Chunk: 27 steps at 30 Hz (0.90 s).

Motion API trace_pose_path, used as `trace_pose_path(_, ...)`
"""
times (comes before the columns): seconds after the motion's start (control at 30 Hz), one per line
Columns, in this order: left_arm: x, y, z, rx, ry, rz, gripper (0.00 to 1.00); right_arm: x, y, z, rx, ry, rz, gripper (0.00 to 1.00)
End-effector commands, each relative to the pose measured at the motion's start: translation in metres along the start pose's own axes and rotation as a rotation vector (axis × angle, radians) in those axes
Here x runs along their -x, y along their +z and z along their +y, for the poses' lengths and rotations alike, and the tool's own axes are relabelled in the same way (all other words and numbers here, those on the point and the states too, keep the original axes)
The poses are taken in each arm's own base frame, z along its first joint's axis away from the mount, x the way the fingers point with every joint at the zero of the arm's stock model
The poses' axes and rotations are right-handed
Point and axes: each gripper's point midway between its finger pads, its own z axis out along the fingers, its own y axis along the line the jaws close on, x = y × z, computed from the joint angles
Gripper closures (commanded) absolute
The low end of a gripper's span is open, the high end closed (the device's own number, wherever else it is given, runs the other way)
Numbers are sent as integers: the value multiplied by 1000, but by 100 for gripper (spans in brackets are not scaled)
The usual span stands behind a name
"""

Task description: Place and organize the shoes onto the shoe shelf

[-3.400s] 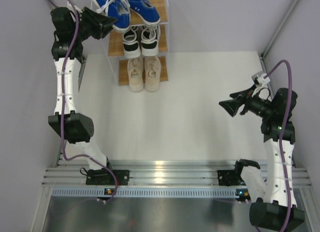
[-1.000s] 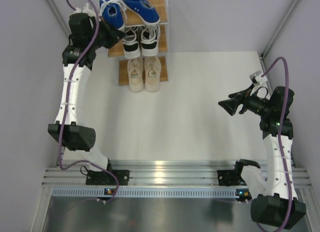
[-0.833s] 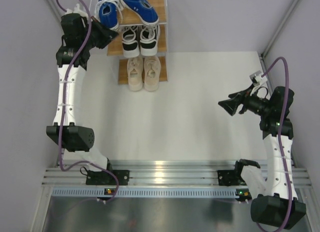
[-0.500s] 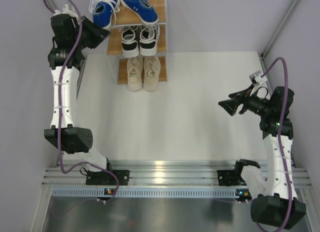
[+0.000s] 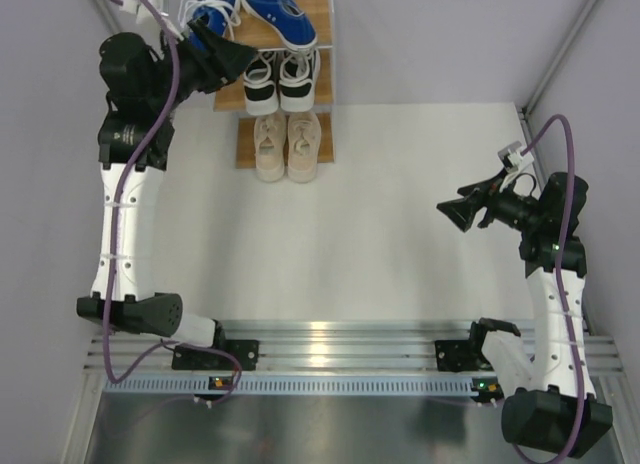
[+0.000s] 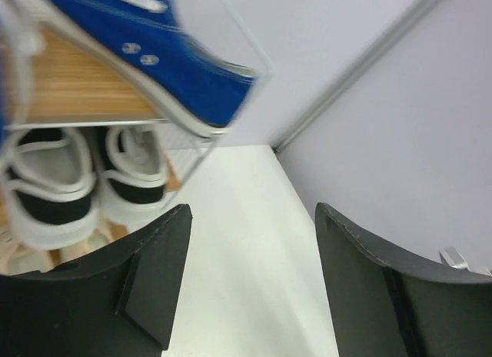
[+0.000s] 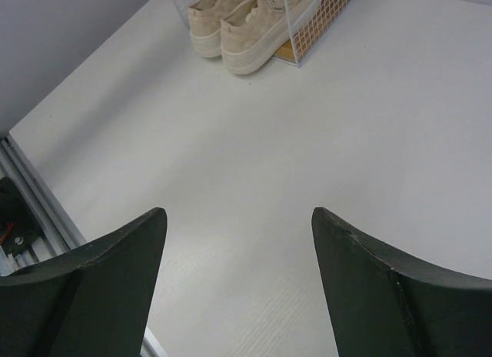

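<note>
Releases the left blue shoe (image 5: 213, 4), now resting on the top board of the shoe shelf (image 5: 315, 6) beside the right blue shoe (image 5: 282, 12). Spreads the left gripper (image 5: 248, 56) empty and swings it back out in front of the shelf.

white table (image 5: 400, 234), pale lilac walls (image 5: 450, 34)

I can read no writing, brand, number or sign anywhere in my three views. The blue shoes (image 5: 282, 9), the black-and-white pair (image 5: 281, 81), the beige pair (image 5: 287, 144) and the wooden boards of the shelf (image 5: 319, 6) show me no lettering that I can make out. The small marks on the metal rail (image 5: 330, 384) at the near edge of the table are too small to read.
</note>
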Motion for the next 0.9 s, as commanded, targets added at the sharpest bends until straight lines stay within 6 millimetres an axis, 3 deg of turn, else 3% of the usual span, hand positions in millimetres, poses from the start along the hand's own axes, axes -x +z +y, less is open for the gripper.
trace_pose_path(0.0,4,9,-69,-150,155,-68,29,8,-1,-1,6,-52,-23,23)
trace_pose_path(0.07,-1,28,-67,-94,202,-96,29,10,-1,-1,6,-53,-24,23)
trace_pose_path(0.1,-11,36,-80,-96,215,-94,28,9,-1,-1,8,-51,-22,23)
trace_pose_path(0.2,-11,62,-84,-18,257,-171,28,10,-2,1,9,-54,-23,23)
trace_pose_path(0.3,0,83,-73,93,259,-294,26,10,-3,4,11,-55,-23,23)
trace_pose_path(0.4,0,105,-56,185,279,-363,18,10,-5,7,10,-62,-27,23)
trace_pose_path(0.5,-4,120,-47,236,285,-390,17,9,-7,8,7,-65,-27,23)
trace_pose_path(0.73,-3,135,-30,345,332,-434,22,7,-8,10,7,-65,-25,23)
trace_pose_path(0.87,-1,136,-25,368,360,-438,35,6,-8,10,7,-67,-25,23)
